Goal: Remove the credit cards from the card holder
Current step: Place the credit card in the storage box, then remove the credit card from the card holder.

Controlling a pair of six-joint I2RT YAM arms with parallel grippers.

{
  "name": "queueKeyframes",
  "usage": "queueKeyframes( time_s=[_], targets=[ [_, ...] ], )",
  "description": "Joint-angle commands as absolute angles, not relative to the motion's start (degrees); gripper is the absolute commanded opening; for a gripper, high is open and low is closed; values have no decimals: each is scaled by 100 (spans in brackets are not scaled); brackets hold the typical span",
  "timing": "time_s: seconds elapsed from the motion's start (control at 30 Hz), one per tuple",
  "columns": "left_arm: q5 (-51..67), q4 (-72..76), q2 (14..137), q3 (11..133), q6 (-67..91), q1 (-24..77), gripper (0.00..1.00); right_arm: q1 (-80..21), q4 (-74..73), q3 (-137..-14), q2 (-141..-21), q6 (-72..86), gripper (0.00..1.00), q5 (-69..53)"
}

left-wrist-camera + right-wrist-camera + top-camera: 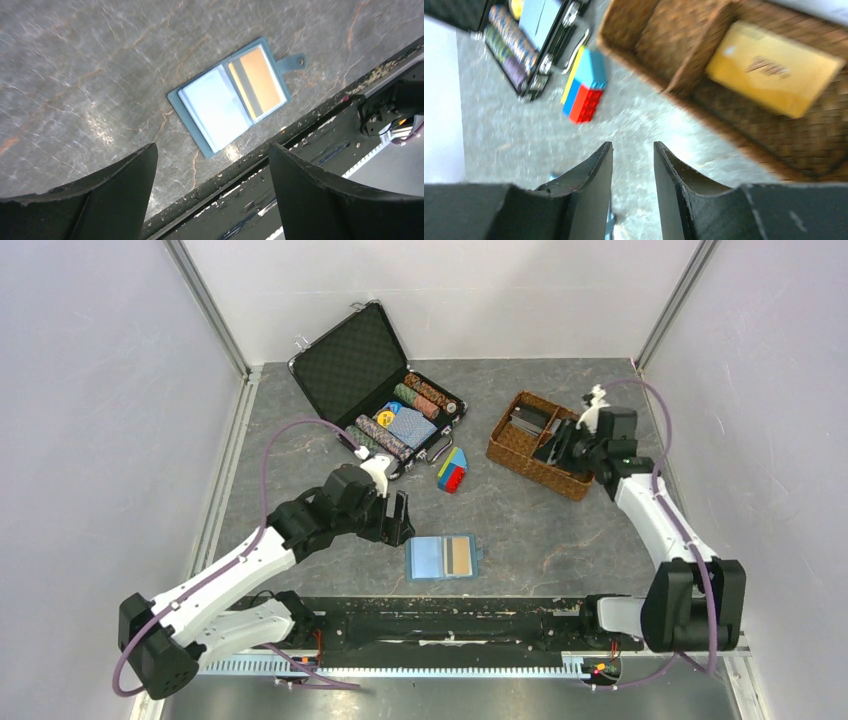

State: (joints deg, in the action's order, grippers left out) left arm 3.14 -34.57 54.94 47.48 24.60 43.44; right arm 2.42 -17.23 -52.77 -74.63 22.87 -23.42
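The card holder point(432, 558) point(197, 120) lies open and flat on the table near the front edge. An orange credit card point(460, 556) point(257, 80) with a grey stripe sits in its right pocket, and the left pocket looks pale. My left gripper point(398, 517) point(212, 146) hovers just left of the holder, open wide and empty. My right gripper point(560, 448) point(632, 144) is at the wicker tray's near side, its jaws a narrow gap apart with nothing between them. A yellow card point(774, 67) lies inside the tray.
The brown wicker tray point(520, 455) point(644, 37) stands at the back right. An open black chip case point(350, 365) point(524, 35) stands at the back centre, with a stack of coloured blocks point(452, 470) point(584, 92) in front of it. A black rail point(450, 615) borders the table's front edge.
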Motion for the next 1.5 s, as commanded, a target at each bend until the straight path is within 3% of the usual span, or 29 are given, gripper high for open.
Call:
queueKeyframes(
  time_s=[0.0,0.33,0.47,0.63,0.8,1.3,1.47],
  targets=[
    [810,-3139,5723,4487,3002,4315,85,-546,-1459,-4721,-6934,2328,39,-2205],
    [1160,-1904,6350,3643,3813,4310,74,-2727,183,-2943,-5855,3429,40,-1740],
    [1234,-1222,6556,3271,4024,4307,65,-3570,839,-2421,-5657,3856,40,-1286],
    [1375,-775,6908,3064,4105,4304,49,-4358,1360,-2090,-5771,4175,41,-698],
    [1399,-311,7054,2741,4157,4307,43,-5006,1652,-2060,-6282,4411,41,-422],
    [1660,290,7488,2295,4341,4315,24,-5221,732,-2496,-7162,4095,42,458],
    [1473,-169,7081,2361,4377,4315,28,-5077,259,-2846,-7054,3799,43,545]
  ],
)
